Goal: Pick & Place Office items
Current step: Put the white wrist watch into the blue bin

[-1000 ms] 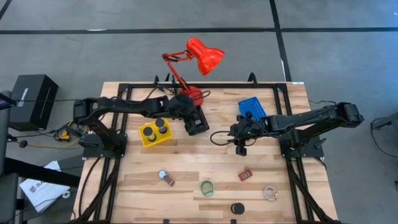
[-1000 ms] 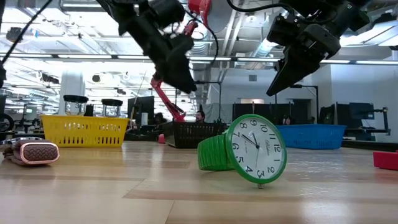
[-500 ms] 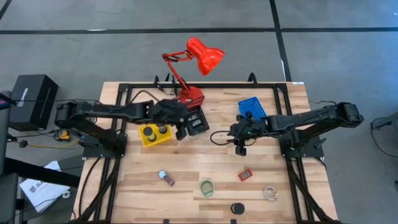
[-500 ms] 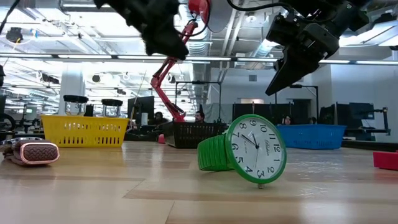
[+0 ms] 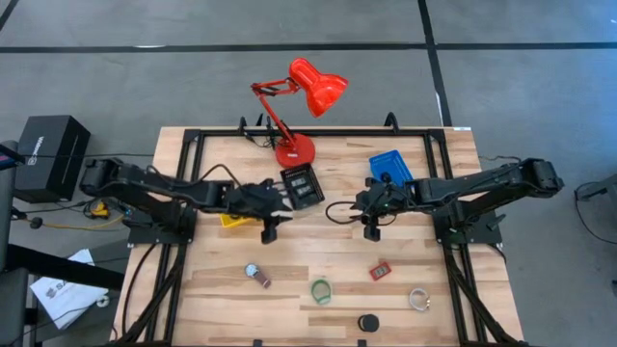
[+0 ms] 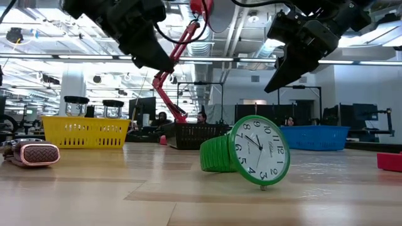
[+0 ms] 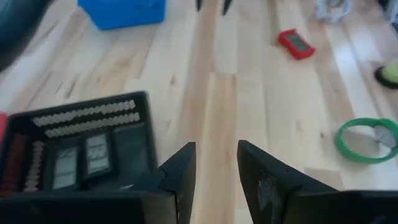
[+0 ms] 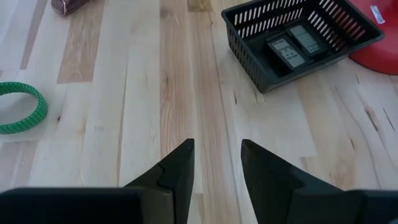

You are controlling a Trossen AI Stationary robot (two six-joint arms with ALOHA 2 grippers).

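The green watch [image 5: 320,290] lies near the 6 o'clock edge of the bench [image 5: 424,318], and in the low view it rests on its side with the white face showing. I think it is light. Its band looks stretchy and soft, so I would pinch the band, not the smooth round face, which may slip or scratch.

At about 3 o'clock from it sits a small red piece [image 5: 380,271]. It looks hard and flat, so I would grab it across its short sides. A black round puck [image 5: 367,323] and a clear ring [image 5: 418,300] lie close by. A small watch with a dark red band [image 5: 256,276] is at 9 o'clock from the green one.

My left claw [image 5: 269,230] hangs over the middle of the bench beside the black tray [image 5: 301,184]. It is partly open and holds nothing.

My right claw [image 5: 372,229] hangs near the blue tray [image 5: 390,166], partly open and empty too.
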